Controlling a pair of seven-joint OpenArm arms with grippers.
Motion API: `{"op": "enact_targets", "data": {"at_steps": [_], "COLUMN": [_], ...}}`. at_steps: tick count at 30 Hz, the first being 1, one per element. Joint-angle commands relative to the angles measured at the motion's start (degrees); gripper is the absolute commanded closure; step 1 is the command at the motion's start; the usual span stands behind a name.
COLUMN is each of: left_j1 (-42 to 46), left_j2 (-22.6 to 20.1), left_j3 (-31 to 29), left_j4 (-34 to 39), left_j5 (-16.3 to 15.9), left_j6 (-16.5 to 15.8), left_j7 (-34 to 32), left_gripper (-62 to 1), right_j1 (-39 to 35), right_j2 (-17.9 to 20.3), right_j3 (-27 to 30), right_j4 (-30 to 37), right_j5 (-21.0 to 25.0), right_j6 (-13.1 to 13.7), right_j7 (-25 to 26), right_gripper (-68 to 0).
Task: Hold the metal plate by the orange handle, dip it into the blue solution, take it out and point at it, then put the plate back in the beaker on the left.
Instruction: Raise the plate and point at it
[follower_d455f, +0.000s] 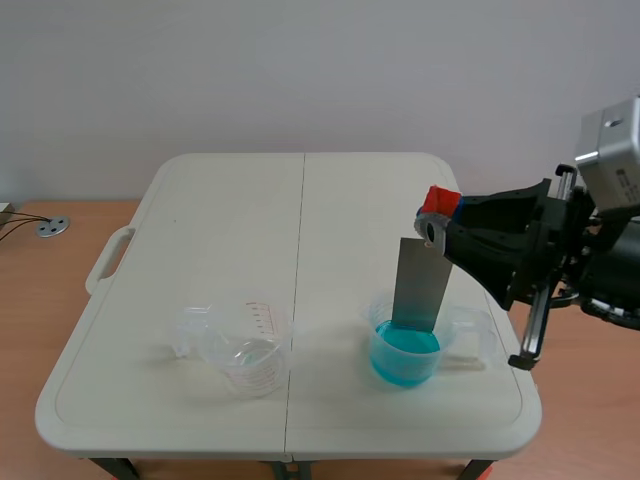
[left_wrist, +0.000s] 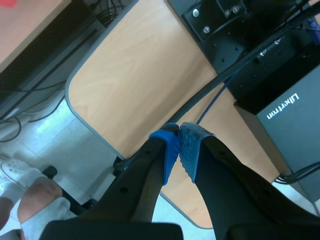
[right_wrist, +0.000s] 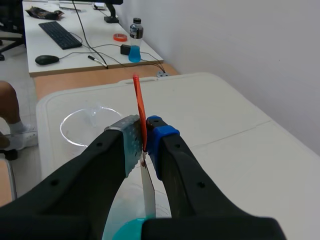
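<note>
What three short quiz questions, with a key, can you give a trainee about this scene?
1. True or false: the right gripper holds the metal plate by its orange handle.
2. The plate's lower end is: A) in the beaker of blue solution; B) in the empty beaker; C) flat on the table.
3. Fill in: the left gripper is ____ (open or shut).
Key: 1 true; 2 A; 3 shut.
</note>
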Motion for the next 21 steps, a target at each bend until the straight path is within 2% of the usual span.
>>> {"op": "enact_targets", "data": {"at_steps": [1, 5, 14, 21], "left_j1": [-1.0, -4.5, -13.7, -22.3], "left_j2": [-0.2, -0.7, -1.2, -3.4], "left_j3": [-0.2, -2.0, -12.5, -13.2], "left_j4": [0.6, 1.1, 5.7, 7.7], "left_j5": [-0.1, -0.2, -0.2, -0.2], "left_j6": [-0.1, 0.4, 0.5, -0.1], "left_j7": [-0.6, -0.6, -0.5, -1.7], "left_gripper": [-4.2, -4.2, -4.2, -4.2], "right_j1": [0.3, -0.6, -1.2, -1.2], "right_j2": [1.3, 2.4, 2.6, 2.8], "right_j3": [0.9, 2.4, 6.1, 7.0], "right_j4": [1.6, 3.1, 6.9, 9.4], "right_j5": [1.8, 3.9, 5.3, 5.3], "right_j6": [0.4, 0.4, 0.4, 0.4], "right_j7": [0.8, 0.8, -0.4, -1.7], "right_gripper": [-1.3, -1.3, -1.3, -1.3]}}
